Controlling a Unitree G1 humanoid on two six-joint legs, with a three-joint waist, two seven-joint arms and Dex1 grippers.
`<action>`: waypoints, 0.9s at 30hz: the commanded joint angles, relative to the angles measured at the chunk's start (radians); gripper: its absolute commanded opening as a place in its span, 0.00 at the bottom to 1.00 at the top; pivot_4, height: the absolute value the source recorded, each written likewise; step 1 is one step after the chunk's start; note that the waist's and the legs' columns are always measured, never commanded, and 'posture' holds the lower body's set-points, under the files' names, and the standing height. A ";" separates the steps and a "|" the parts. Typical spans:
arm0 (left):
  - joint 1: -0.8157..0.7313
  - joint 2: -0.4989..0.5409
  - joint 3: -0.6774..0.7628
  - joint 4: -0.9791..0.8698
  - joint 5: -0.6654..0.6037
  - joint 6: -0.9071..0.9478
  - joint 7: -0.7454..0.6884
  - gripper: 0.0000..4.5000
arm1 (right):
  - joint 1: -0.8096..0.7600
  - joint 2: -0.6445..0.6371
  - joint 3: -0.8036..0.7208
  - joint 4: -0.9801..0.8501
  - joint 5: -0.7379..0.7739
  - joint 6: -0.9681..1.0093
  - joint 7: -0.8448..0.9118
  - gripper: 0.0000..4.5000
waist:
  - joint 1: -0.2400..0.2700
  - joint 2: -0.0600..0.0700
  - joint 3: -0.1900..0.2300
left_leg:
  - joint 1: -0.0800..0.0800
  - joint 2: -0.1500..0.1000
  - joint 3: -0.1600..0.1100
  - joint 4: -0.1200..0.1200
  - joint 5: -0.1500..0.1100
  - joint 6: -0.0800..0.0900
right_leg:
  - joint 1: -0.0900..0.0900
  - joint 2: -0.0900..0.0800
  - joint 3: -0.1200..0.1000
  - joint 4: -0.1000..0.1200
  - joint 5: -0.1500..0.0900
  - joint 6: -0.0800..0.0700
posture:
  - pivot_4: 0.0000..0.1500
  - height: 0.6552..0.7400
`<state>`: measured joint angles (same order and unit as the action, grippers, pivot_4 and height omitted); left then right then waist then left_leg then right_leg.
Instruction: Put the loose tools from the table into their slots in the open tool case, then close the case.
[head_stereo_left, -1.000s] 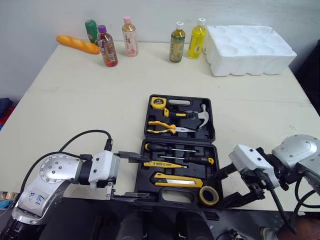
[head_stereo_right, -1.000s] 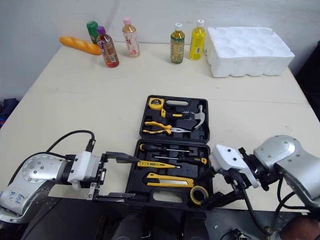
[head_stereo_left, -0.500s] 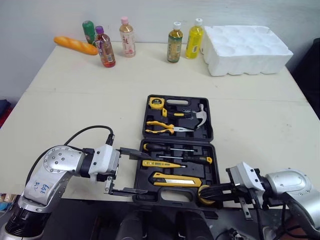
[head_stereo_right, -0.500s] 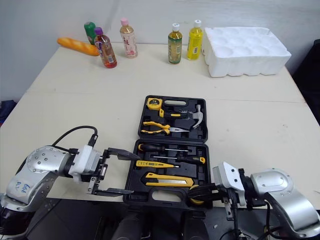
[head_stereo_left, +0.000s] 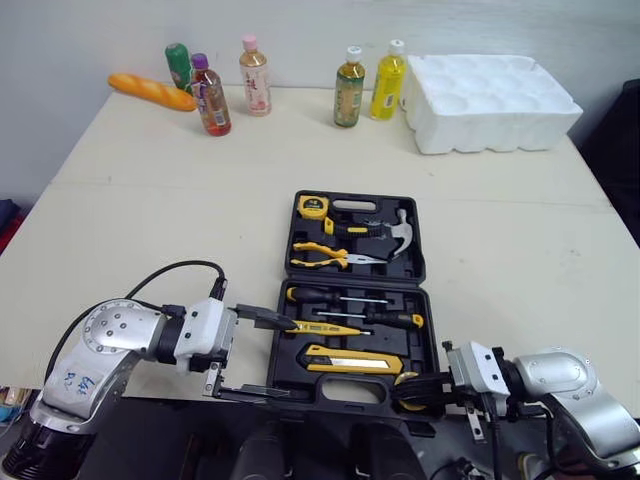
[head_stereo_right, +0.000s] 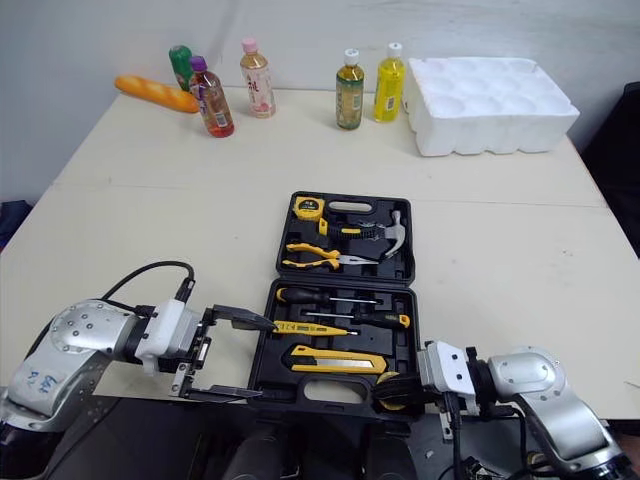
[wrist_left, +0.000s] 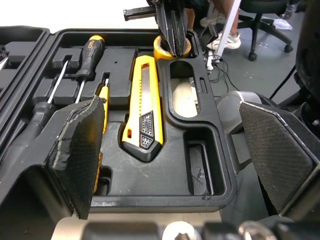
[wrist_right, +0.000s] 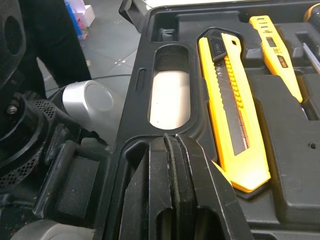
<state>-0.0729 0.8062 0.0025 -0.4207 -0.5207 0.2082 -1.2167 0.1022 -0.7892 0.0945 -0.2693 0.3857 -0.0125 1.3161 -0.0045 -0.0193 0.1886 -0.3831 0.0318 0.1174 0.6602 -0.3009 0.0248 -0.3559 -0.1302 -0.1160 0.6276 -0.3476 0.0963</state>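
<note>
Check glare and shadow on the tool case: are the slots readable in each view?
Left eye view: even light, no glare on the tool case, slots readable. Left wrist view: utility knife lit, empty recesses dark. Right wrist view: right gripper, shut on the tape roll, hides that corner.

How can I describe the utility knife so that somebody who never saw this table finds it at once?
On the beige table lies an open black tool case; take its half nearer to the robot. The utility knife lies in the front slot of that half. It is the broad, flat yellow tool, while the screwdrivers behind it are thin.
</note>
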 joint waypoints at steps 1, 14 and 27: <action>0.017 0.010 0.037 -0.043 -0.005 -0.001 0.022 1.00 | 0.023 0.015 0.009 0.110 -0.047 0.023 -0.048 0.01 | 0.000 -0.002 -0.001 | 0.001 0.000 0.000 0.000 0.000 0.000 | 0.001 0.000 0.000 0.000 0.000 0.000 | 1.00 1.00; 0.031 0.009 0.111 -0.040 -0.062 0.084 0.090 1.00 | -0.058 0.016 -0.012 0.026 0.135 0.193 -0.030 0.01 | -0.001 -0.003 -0.002 | 0.015 0.001 -0.001 -0.006 -0.005 0.000 | 0.013 -0.001 0.002 -0.005 0.000 -0.001 | 1.00 1.00; -0.090 -0.076 0.187 0.150 0.098 0.054 0.347 1.00 | -0.201 -0.095 -0.256 0.059 0.174 0.340 -0.175 0.01 | 0.010 0.005 0.003 | 0.005 -0.001 0.002 -0.009 -0.002 0.000 | 0.001 -0.001 0.001 -0.004 0.000 -0.002 | 1.00 1.00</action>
<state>-0.1628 0.7230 0.1906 -0.2792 -0.4617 0.2813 -0.8955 -0.0958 -0.8667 -0.1332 -0.2742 0.6127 0.3783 1.1428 0.0052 -0.0147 0.1917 -0.3782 0.0304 0.1197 0.6508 -0.3032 0.0243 -0.3545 -0.1315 -0.1154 0.6239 -0.3481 0.0947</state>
